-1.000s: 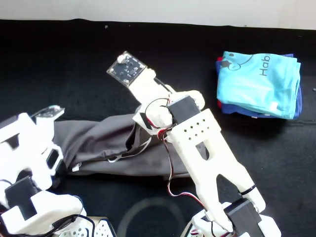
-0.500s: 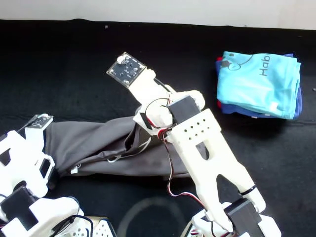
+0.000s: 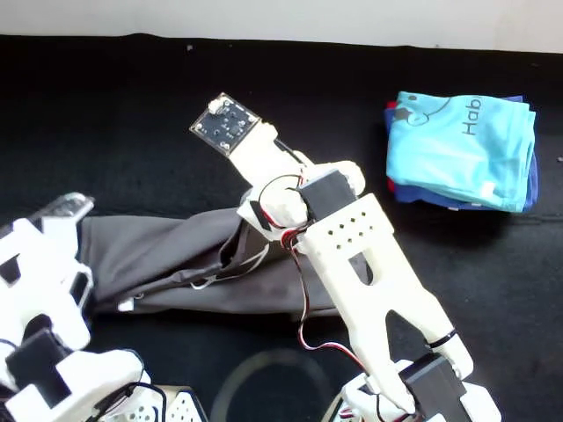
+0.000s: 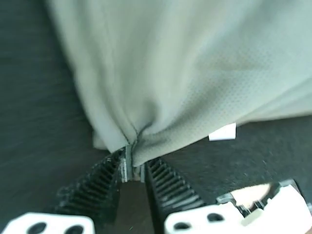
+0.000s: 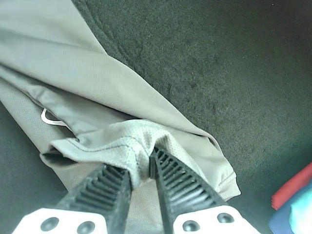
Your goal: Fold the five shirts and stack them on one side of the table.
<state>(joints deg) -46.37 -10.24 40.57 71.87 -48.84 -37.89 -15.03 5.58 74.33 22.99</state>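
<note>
Grey soft shirt lies long, thin and wrinkly at 8 o'clock on the fuzzy black table. The left claw pinches its edge tight; the right claw pinches a bunched fold. Both should pull gently apart, so it lies flat before folding. The neat pile of folded shirts, light blue on top, sits at 2 o'clock.

I see black felt-like table cover over whole work area, fuzzy nap plain just beyond right fingers. Pale wall strip runs along far edge, well past those fingers. Faint ring mark on cover at near side, back from fingers. Light bright, even, soft
</note>
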